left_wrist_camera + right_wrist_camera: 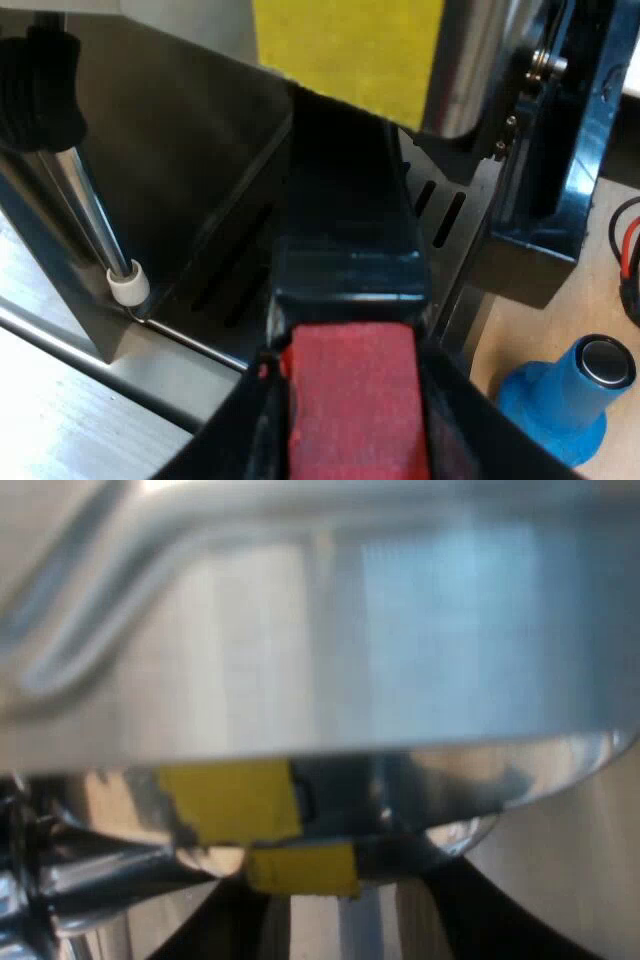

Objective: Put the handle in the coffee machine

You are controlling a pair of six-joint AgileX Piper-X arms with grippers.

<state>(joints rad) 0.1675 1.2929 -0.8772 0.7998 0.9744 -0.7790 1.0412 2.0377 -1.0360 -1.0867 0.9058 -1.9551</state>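
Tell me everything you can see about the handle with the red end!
The handle is a dark, blocky bar that looks like shiny plastic, with a red end nearest the camera. My left gripper is shut on it, with black fingers against both sides of the red part. It reaches over the slotted tray into the espresso machine, where its far end goes under a metal part with a yellow patch.

Table [600,300]: pale beige top, matte. Machine [200,180] stands on it. Tamper [555,405]: blue, upright on the table just beside the machine's corner, wide end down, shiny round end up. Dark blue bracket [560,170] is fixed to the machine's side, above the table and near the tamper.
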